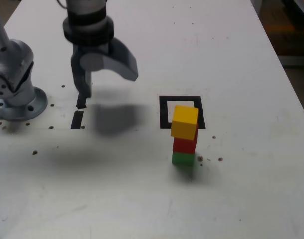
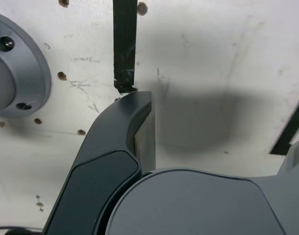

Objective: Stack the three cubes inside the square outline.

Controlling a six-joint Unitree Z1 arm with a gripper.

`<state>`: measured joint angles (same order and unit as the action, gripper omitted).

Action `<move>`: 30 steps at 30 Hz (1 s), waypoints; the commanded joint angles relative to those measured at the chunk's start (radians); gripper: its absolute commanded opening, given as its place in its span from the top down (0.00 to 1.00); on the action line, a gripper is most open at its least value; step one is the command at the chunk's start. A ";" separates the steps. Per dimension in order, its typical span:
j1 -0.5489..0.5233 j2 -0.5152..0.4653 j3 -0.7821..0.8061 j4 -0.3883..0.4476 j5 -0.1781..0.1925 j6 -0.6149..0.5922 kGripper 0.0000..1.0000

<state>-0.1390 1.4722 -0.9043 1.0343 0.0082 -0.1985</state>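
- White surface point(image 1: 231, 59) fills almost the whole exterior view; it has small screw holes and a few dark crumbs, and at the upper right edge of the frame a strip of floor shows.
- Nearest to the camera, in the lower centre-right of the frame, stands the stack: the green cube point(image 1: 183, 159) at the bottom, the red cube point(image 1: 184, 145) on it, the yellow cube point(image 1: 184, 122) on top, turned a little against the others.
- Just behind the stack lies the square outline point(image 1: 164, 112). The yellow cube hides part of it, but the green cube seems to rest on the surface in front of the frame, so I judge the stack is outside the outline or at most at its near edge.
- Farther back, in the upper left of the frame, hangs the gripper point(image 1: 102, 74), well apart from the stack, with its jaws spread wide and nothing between them. Below it lie two short black bars point(image 1: 77, 119).
- From the gripper the stack lies toward the lower right of the exterior view, with the outline between them.
- At the left edge sits the arm base point(image 1: 15, 94).
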 commanded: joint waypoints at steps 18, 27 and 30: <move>-0.015 0.069 -0.619 0.376 -0.007 0.182 0.02; -0.068 0.173 -0.803 0.438 -0.090 0.271 0.02; -0.098 0.207 -0.831 0.451 -0.101 0.275 0.02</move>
<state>-0.2236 1.6649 -1.7282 1.4802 -0.0883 0.0763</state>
